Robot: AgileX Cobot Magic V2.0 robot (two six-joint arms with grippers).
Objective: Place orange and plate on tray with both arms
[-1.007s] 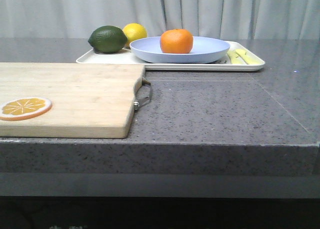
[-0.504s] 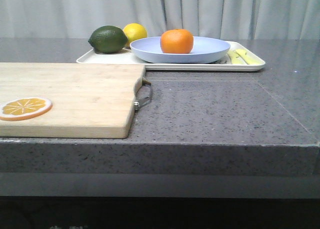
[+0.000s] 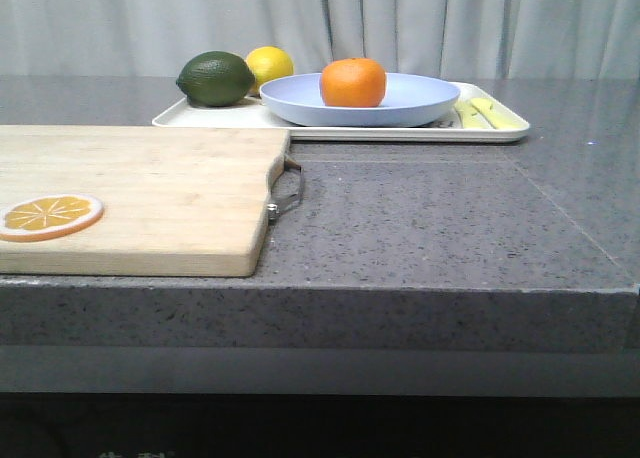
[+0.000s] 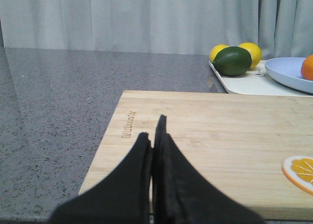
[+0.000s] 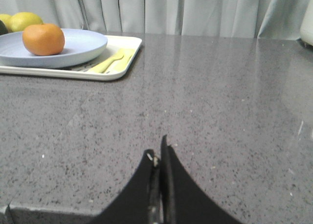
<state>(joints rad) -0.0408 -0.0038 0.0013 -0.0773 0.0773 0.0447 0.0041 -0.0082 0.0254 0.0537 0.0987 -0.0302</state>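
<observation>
Fingers pressed together, empty, on left gripper [image 4: 154, 131] and right gripper [image 5: 159, 150]. Orange [image 3: 353, 82] sits in plate [image 3: 360, 99] on tray [image 3: 500, 130]. Judged finished; hold arms clear.

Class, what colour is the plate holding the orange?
Pale lavender-blue plate, clearest in the front view.

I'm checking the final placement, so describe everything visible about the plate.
The plate is a large, round, shallow dish, pale lavender-blue with a smooth matte look and a low raised rim. It sits flat and upright on the off-white tray, with the orange resting inside it, left of its middle in the front view. No fingers touch it.
</observation>
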